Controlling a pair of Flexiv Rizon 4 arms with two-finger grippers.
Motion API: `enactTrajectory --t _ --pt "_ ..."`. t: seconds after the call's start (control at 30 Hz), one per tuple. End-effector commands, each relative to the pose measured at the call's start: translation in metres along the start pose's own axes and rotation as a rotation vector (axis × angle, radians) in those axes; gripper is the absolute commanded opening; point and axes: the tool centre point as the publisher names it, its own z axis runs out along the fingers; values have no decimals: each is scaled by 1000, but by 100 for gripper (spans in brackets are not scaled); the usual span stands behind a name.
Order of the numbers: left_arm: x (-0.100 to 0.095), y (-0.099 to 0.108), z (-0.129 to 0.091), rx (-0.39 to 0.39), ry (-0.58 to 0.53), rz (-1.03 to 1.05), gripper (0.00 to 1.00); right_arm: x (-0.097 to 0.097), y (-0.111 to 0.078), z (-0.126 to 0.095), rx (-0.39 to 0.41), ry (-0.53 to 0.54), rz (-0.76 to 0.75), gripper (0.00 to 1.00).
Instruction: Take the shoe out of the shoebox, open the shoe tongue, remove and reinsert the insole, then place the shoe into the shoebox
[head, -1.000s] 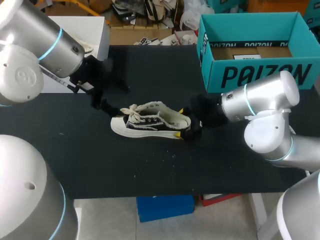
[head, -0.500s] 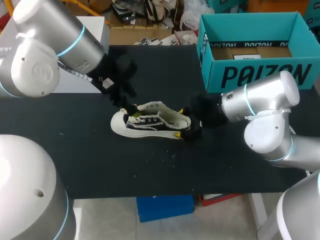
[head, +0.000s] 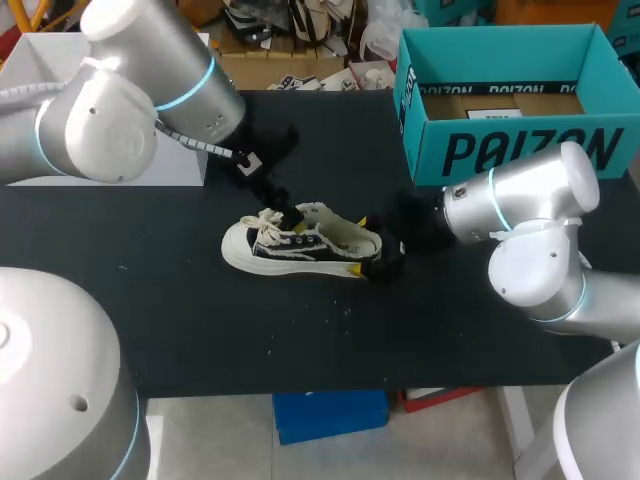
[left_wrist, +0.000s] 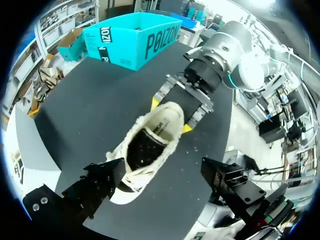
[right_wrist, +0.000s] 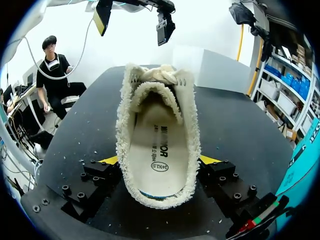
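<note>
The shoe is sitting upright on its sole around the middle of the black tabletop. Its toe is pointing toward the left edge and its heel toward the right edge. It is lying outside the teal shoebox, which is standing open at the far right corner of the tabletop, well apart from the shoe.

The right gripper is coming in low from the right edge and gripping the heel. Its fingers are pressing against the two sides of the heel, with the yellow tips showing on either side, so it is clamping the shoe. From the right wrist view the shoe is opening toward the camera. The pale insole is lying flat inside, and the fleecy collar is running around the mouth.

The left arm is reaching in from the far left corner, and the left gripper is hanging over the laces at the front of the shoe. In the left wrist view its fingers are standing wide apart above the shoe. One is sitting just beside the toe end, and the other is off to the side over bare tabletop, so they are gripping nothing. The nearer finger is not touching the laces.
</note>
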Motion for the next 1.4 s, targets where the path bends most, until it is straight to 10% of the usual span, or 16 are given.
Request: enactTrajectory --t 0.03,0.33,0.63,1.4 --pt "2 -13 5 -412 -140 -605 100 -1 -1 5 1 -2 1 0" --pt "-2 -19 6 -474 -154 -709 100 -1 -1 5 1 -2 1 0" --pt "10 -40 20 -667 -584 -1006 100 -1 -1 5 1 -2 1 0" --pt "0 -25 51 -484 -780 -1002 100 -1 -1 5 1 -2 1 0"
